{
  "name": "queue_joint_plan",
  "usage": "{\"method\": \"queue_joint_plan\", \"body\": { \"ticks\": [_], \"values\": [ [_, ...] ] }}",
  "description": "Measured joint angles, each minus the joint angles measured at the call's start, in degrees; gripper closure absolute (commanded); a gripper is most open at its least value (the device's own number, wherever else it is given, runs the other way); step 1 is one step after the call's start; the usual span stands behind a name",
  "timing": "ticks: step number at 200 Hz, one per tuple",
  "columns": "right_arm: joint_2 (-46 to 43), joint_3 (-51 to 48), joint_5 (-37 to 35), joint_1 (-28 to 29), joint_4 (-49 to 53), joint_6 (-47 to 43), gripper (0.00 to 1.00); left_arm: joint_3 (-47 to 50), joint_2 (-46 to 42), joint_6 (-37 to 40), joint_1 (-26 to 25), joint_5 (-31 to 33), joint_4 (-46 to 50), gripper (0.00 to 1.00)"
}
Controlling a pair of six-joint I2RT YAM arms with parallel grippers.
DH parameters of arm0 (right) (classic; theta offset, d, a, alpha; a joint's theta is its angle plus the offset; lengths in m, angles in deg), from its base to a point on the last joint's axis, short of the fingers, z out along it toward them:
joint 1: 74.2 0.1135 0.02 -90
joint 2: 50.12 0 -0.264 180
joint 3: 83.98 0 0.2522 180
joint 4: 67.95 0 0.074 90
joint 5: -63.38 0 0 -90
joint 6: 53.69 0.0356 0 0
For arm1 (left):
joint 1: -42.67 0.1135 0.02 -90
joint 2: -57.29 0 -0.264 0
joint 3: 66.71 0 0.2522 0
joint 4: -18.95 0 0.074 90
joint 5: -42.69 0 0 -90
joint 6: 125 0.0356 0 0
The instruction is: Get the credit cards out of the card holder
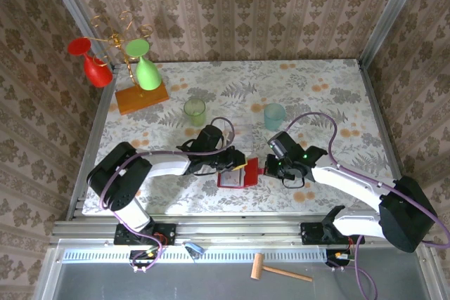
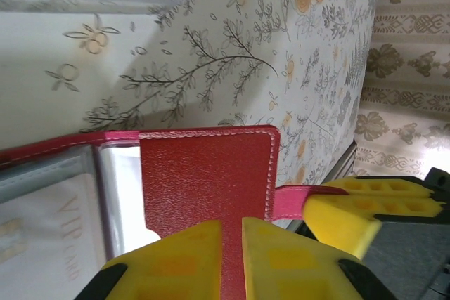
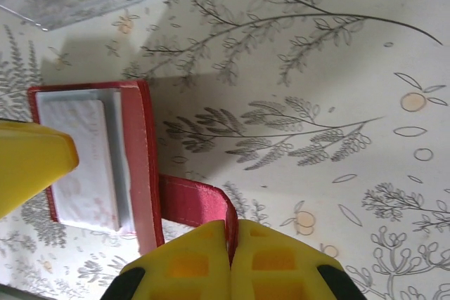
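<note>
The card holder, a small red wallet, lies open on the table between my two arms. In the left wrist view my left gripper is slightly open over the card holder's red inner flap, which runs between the yellow fingers. A pale card with faint "VIP" lettering sits inside a clear pocket beside that flap. My right gripper is shut on the card holder's red tab, which curls up off the table. The same pale card shows in its pocket from the right wrist.
A green cup and a pale blue cup stand behind the wallet. An orange wooden base with a wire rack holding red and green glasses stands at the back left. A small wooden mallet lies below the table's front edge.
</note>
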Motion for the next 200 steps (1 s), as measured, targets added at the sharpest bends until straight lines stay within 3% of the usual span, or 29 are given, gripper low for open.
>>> {"method": "queue_joint_plan", "body": {
  "ticks": [91, 150, 200],
  "values": [
    [8.61, -1.29, -0.04, -0.72, -4.24, -2.40, 1.00, -1.14, 2.21, -0.07, -2.01, 0.39, -0.31, 0.84],
    [10.34, -1.29, -0.20, -0.72, -4.09, -2.60, 0.87, -1.14, 3.54, -0.35, -2.01, 0.42, -1.68, 0.84],
    [3.37, -1.29, -0.22, -0.72, -1.38, -2.32, 0.76, -1.14, 5.03, -1.40, -2.01, 0.35, -2.97, 0.85]
  ]
}}
